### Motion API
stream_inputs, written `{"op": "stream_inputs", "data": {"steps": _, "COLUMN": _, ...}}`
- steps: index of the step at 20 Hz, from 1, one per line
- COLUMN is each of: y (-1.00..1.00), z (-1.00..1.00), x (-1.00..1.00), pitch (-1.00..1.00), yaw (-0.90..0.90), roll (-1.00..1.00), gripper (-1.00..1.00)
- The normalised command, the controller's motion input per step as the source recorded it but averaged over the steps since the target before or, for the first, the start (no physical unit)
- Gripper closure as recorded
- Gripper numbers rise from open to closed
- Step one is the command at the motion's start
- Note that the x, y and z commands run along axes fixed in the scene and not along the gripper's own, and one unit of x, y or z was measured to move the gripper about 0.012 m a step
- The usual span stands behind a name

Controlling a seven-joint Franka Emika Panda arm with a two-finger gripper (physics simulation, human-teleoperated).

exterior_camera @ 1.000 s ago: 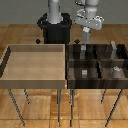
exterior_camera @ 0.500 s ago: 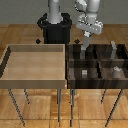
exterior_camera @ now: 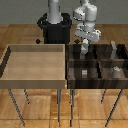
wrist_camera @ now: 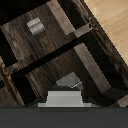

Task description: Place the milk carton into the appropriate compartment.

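The milk carton [wrist_camera: 65,94], a pale grey-white box with a peaked top, hangs in my gripper [exterior_camera: 85,50] and fills the near middle of the wrist view. In the exterior view it shows as a grey box below the fingers. The gripper is shut on it and holds it over the back compartment of the dark divided bin [exterior_camera: 95,62] nearest the light bin, just above the dividers. The wrist view looks down into that compartment's dark wooden floor [wrist_camera: 52,65].
A large light wooden bin [exterior_camera: 35,76] stands at the exterior view's left, touching the dark bin. Small grey blocks sit in the front compartments [exterior_camera: 84,73] [exterior_camera: 116,71]; one shows in the wrist view [wrist_camera: 34,26]. A taller grey item [exterior_camera: 114,50] stands at the back right.
The gripper with the carton has come down slightly toward the dark bin's back compartment; nothing else has moved.
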Motion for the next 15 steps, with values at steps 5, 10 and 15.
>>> {"op": "stream_inputs", "data": {"steps": 5, "y": 0.00, "z": -1.00, "x": 0.00, "pitch": 0.00, "yaw": 0.00, "roll": 0.00, "gripper": 1.00}}
{"op": "stream_inputs", "data": {"steps": 10, "y": 0.00, "z": -0.40, "x": 0.00, "pitch": 0.00, "yaw": 0.00, "roll": 0.00, "gripper": -1.00}}
{"op": "stream_inputs", "data": {"steps": 15, "y": 0.00, "z": 0.00, "x": 0.00, "pitch": 0.00, "yaw": 0.00, "roll": 0.00, "gripper": -1.00}}
